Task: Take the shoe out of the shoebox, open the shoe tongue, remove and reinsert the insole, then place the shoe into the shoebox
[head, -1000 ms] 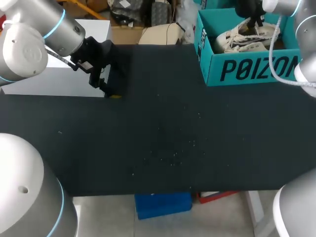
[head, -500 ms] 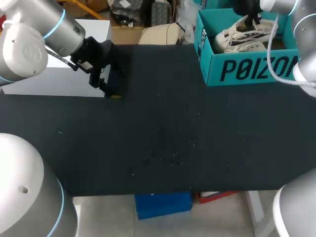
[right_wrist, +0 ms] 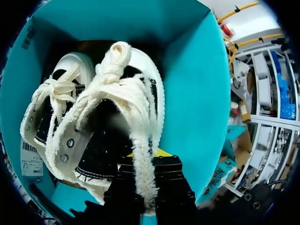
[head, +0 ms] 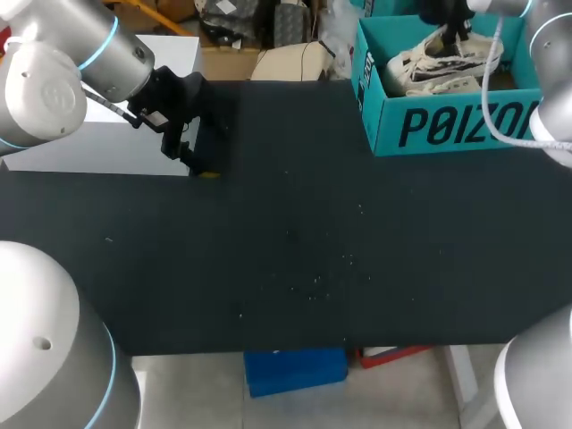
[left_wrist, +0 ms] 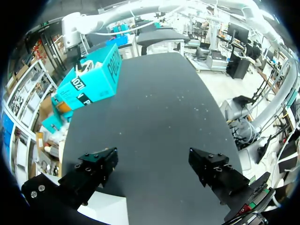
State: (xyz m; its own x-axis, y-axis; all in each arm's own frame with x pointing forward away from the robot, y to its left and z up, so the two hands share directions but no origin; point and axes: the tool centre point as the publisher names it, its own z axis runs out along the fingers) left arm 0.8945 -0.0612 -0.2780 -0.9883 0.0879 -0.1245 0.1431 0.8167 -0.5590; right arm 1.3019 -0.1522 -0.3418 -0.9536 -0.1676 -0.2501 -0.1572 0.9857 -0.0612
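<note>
A teal shoebox point(head: 447, 125) stands at the table's far right corner, with a white and black canvas shoe point(head: 444, 55) tilted up inside it. My right gripper point(head: 452, 34) comes down into the box and is shut on the shoe's frayed rim. In the right wrist view the shoe point(right_wrist: 108, 108) hangs ahead of the right gripper point(right_wrist: 147, 187), its frayed strip running between the fingers and the shoebox wall point(right_wrist: 187, 70) all around. A second shoe point(head: 447, 87) lies under it. My left gripper point(head: 204, 170) stands open at the far left; the left wrist view shows nothing in the left gripper point(left_wrist: 154, 164) and the shoebox point(left_wrist: 89, 84) far ahead.
A white block point(head: 116, 134) sits at the table's left edge, right beside my left gripper. The dark tabletop point(head: 295, 241) stretches between the two arms, with only small specks on it.
My right gripper has risen a little with the shoe, tilting it up inside the box. The left arm has kept still.
</note>
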